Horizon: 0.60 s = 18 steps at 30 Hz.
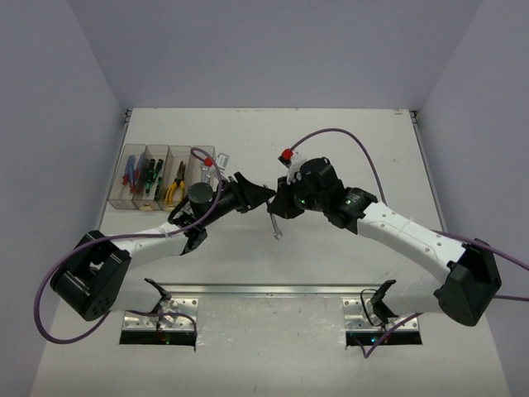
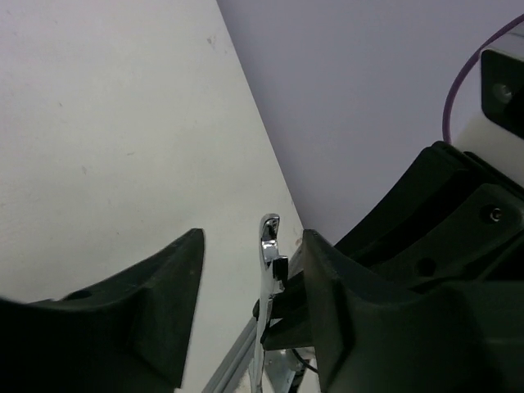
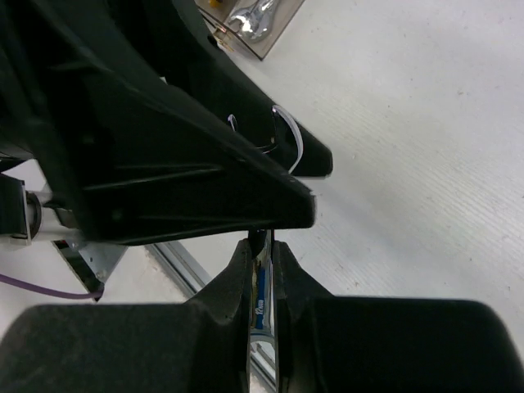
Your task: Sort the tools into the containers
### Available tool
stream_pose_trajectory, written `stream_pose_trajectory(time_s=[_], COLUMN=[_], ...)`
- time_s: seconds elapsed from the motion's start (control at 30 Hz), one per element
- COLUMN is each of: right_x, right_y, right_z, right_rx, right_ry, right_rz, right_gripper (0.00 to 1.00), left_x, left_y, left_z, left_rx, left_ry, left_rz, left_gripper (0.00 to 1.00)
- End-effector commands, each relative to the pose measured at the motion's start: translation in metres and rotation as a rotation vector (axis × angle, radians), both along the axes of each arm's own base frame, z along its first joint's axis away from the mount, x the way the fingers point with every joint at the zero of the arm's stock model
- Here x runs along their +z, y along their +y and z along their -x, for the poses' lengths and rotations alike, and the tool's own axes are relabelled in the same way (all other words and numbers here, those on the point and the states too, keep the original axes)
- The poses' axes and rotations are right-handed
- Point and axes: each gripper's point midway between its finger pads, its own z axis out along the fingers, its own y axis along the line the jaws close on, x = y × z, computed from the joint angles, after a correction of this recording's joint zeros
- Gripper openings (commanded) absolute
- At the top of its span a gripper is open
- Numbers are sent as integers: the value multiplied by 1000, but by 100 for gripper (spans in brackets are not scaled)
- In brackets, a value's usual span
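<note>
My right gripper (image 1: 276,210) is shut on a silver open-end wrench (image 1: 274,227), held above the table at the centre with its lower end hanging down. In the right wrist view the wrench (image 3: 260,282) is pinched between my shut fingers. My left gripper (image 1: 265,197) is open and meets it from the left. In the left wrist view the wrench (image 2: 268,246) stands between its spread fingers (image 2: 155,303), nearer the right one, not clamped. The row of clear containers (image 1: 124,203) sits at the back left, holding screwdrivers (image 1: 130,174), pliers (image 1: 175,185) and a wrench (image 3: 254,18).
A metal rail (image 1: 273,289) runs along the near table edge between the arm bases. Purple cables (image 1: 347,136) loop over both arms. Grey walls close in the table at the back and sides.
</note>
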Motion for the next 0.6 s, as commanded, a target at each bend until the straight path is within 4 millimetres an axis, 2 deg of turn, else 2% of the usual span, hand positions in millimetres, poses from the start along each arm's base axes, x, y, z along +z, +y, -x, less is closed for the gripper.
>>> stream_pose_trajectory(time_s=[0.0, 0.03, 0.1, 0.13, 0.17, 0.2, 0.27, 0.3, 0.33, 0.37, 0.43, 0.47, 0.53, 0.57], right_x=[40, 41, 41, 40, 38, 38, 27, 25, 20, 21, 30, 31, 28, 31], right_y=[18, 19, 19, 18, 15, 14, -8, -24, -39, -52, -76, -86, -102, -112], right_z=[-12, -13, -13, -14, -16, -15, -14, -16, -19, -19, -16, -16, -17, -18], right_rx=[14, 16, 17, 14, -2, -4, -77, -134, -191, -228, -284, -302, -327, -344], right_ry=[-93, -94, -96, -96, -99, -97, -86, -105, -121, -135, -163, -170, -170, -172], right_rz=[-74, -74, -71, -67, -54, -53, 29, 64, 104, 118, 124, 125, 147, 146], right_gripper=[0, 0, 3, 20, 51, 53, 98, 99, 99, 99, 99, 99, 99, 99], left_x=[13, 14, 19, 25, 22, 24, 21, 38, 14, 7, 11, 4, 4, 3], left_y=[-11, -13, -16, -18, -17, -13, 9, 24, 42, 63, 107, 122, 152, 173], left_z=[5, 5, 4, 2, 0, -3, -34, -55, -66, -80, -108, -112, -126, -136], left_rx=[-47, -53, -64, -73, -68, -59, 47, 108, 161, 209, 301, 303, 354, 414], left_ry=[-44, -47, -57, -77, -66, -95, -52, -105, -50, -13, 46, 92, 131, 155], left_rz=[36, 37, 39, 37, 9, -8, -191, -256, -390, -472, -583, -638, -735, -818], left_gripper=[21, 4, 0, 0, 0, 0, 0, 0, 0, 0, 0, 0, 0, 0])
